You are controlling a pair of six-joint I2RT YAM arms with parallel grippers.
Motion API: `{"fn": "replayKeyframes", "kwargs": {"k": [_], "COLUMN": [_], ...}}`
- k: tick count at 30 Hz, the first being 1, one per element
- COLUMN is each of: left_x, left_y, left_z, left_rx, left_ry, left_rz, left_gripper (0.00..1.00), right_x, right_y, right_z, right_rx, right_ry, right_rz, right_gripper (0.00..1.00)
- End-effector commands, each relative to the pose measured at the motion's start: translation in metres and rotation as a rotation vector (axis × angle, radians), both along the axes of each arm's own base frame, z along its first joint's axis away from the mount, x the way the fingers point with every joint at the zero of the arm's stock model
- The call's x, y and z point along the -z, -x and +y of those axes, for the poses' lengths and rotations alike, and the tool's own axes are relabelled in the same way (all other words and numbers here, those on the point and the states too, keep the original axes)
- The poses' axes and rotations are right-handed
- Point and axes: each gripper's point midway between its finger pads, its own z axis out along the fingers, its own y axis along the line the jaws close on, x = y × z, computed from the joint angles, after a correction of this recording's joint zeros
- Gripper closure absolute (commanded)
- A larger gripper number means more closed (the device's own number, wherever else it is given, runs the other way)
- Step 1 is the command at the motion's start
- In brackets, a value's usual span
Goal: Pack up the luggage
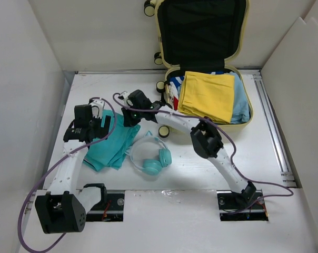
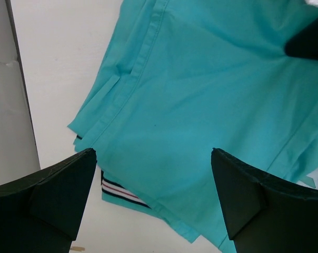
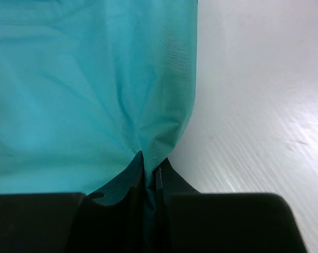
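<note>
The luggage (image 1: 243, 123) lies open at the back, its black-lined lid propped up; a yellow garment (image 1: 206, 96), a light blue one (image 1: 242, 103) and a striped item (image 1: 172, 90) lie in its base. A teal shirt (image 1: 112, 143) is spread on the table to the front left. My right gripper (image 1: 128, 118) (image 3: 151, 164) is shut on a fold of the teal shirt (image 3: 85, 89) at its far right edge. Over the shirt's left part hovers my left gripper (image 1: 102, 125) (image 2: 153, 154), open, with the teal shirt (image 2: 201, 100) below and nothing between its fingers.
Teal headphones (image 1: 155, 158) lie just right of the shirt. A luggage wheel (image 1: 164, 131) sits near the right arm's forearm. A striped collar (image 2: 119, 191) peeks from under the shirt. White walls enclose the table on the left, back and right.
</note>
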Motion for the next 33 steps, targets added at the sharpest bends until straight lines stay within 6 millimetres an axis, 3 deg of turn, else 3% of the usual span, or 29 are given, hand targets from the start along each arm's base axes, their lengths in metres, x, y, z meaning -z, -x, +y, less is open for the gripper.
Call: {"fn": "replayKeyframes", "kwargs": {"k": [1, 3, 5, 6, 8, 9, 11, 12, 13, 14, 15, 16, 18, 19, 20, 21, 22, 25, 26, 29, 30, 33], "left_x": [-0.029, -0.036, -0.037, -0.039, -0.042, -0.043, -0.043, -0.045, -0.045, -0.047, -0.047, -0.047, -0.048, -0.046, -0.046, -0.046, -0.045, -0.042, -0.042, -0.043, -0.048, -0.049], "left_y": [-0.015, -0.016, -0.018, -0.019, -0.019, -0.020, -0.020, -0.022, -0.022, -0.024, -0.024, -0.024, -0.026, -0.027, -0.027, -0.027, -0.029, -0.030, -0.030, -0.033, -0.035, -0.036], "left_z": [0.001, 0.001, 0.001, 0.002, 0.003, 0.004, 0.004, 0.004, 0.004, 0.005, 0.005, 0.005, 0.000, 0.000, 0.000, 0.000, -0.002, -0.004, -0.005, -0.006, -0.010, -0.010], "left_rx": [-0.022, -0.022, -0.022, -0.029, -0.022, -0.029, -0.029, -0.029, -0.029, -0.029, -0.029, -0.029, -0.011, -0.011, -0.011, -0.011, -0.005, 0.005, 0.005, 0.013, 0.023, 0.024], "left_ry": [0.012, 0.012, 0.012, 0.006, -0.002, -0.009, -0.009, -0.009, -0.009, -0.009, -0.009, -0.009, -0.001, -0.001, -0.001, -0.001, 0.005, 0.006, 0.006, 0.013, 0.014, 0.014], "left_rz": [-0.108, -0.128, -0.139, -0.148, -0.156, -0.165, -0.165, -0.175, -0.175, -0.185, -0.185, -0.185, -0.195, -0.186, -0.186, -0.186, -0.186, -0.175, -0.175, -0.176, -0.187, -0.196], "left_gripper": [0.12, 0.12, 0.12, 0.12, 0.12, 0.12, 0.12, 0.12, 0.12, 0.12, 0.12, 0.12, 0.12, 0.12, 0.12, 0.12, 0.12, 0.12, 0.12, 0.12, 0.12, 0.12], "right_x": [-0.110, -0.148, -0.161, -0.188, -0.205, -0.222, -0.234, -0.222, -0.245, -0.246, -0.247, -0.248, -0.245, -0.228, -0.243, -0.242, -0.241, -0.222, -0.205, -0.179, -0.158, -0.133], "right_y": [-0.030, -0.036, -0.044, -0.043, -0.059, -0.057, -0.062, -0.071, -0.068, -0.069, -0.078, -0.070, -0.067, -0.069, -0.061, -0.058, -0.062, -0.051, -0.053, -0.057, -0.058, -0.060], "right_z": [-0.024, -0.036, -0.052, -0.063, -0.096, -0.113, -0.141, -0.168, -0.187, -0.203, -0.232, -0.253, -0.288, -0.319, -0.339, -0.356, -0.387, -0.433, -0.461, -0.502, -0.511, -0.541], "right_rx": [0.103, 0.132, 0.170, 0.191, 0.278, 0.300, 0.353, 0.395, 0.431, 0.462, 0.514, 0.545, 0.600, 0.654, 0.689, 0.719, 0.790, 0.875, 0.937, 1.027, 1.047, 1.143], "right_ry": [-0.041, -0.082, -0.063, -0.071, -0.060, -0.078, -0.094, -0.062, -0.099, -0.097, -0.084, -0.085, -0.066, -0.030, -0.047, -0.040, -0.036, -0.023, 0.001, 0.024, 0.040, 0.046], "right_rz": [-0.224, -0.282, -0.337, -0.389, -0.423, -0.441, -0.441, -0.425, -0.446, -0.439, -0.441, -0.437, -0.434, -0.413, -0.440, -0.440, -0.444, -0.419, -0.406, -0.393, -0.374, -0.334], "right_gripper": [1.00, 1.00, 1.00, 1.00, 1.00, 1.00, 1.00, 1.00, 1.00, 1.00, 1.00, 1.00, 1.00, 1.00, 1.00, 1.00, 1.00, 1.00, 1.00, 1.00, 1.00, 1.00]}}
